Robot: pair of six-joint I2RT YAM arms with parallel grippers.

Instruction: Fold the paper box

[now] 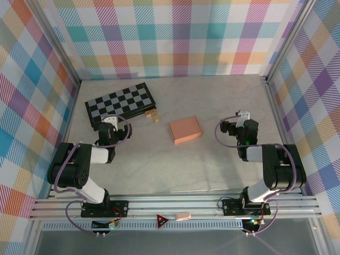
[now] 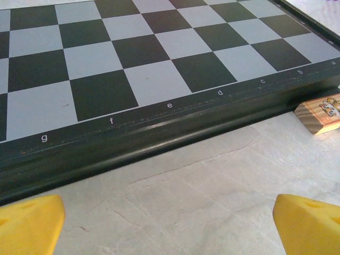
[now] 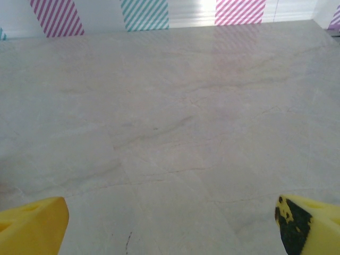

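Note:
The paper box (image 1: 186,130) is a small salmon-orange rectangular box lying flat near the middle of the table, between the two arms. To its left, my left gripper (image 1: 110,123) sits at the near edge of the checkerboard (image 1: 121,104), open, with bare table between its yellow fingertips (image 2: 29,223). My right gripper (image 1: 243,118) rests to the right of the box, apart from it, and is open too; its yellow fingertips (image 3: 32,226) frame bare tabletop.
A small tan wooden block (image 1: 153,115) lies against the checkerboard's near right corner, seen again as a block (image 2: 321,112) in the left wrist view. Plaid walls enclose the table on three sides. An aluminium rail (image 1: 175,204) runs along the near edge.

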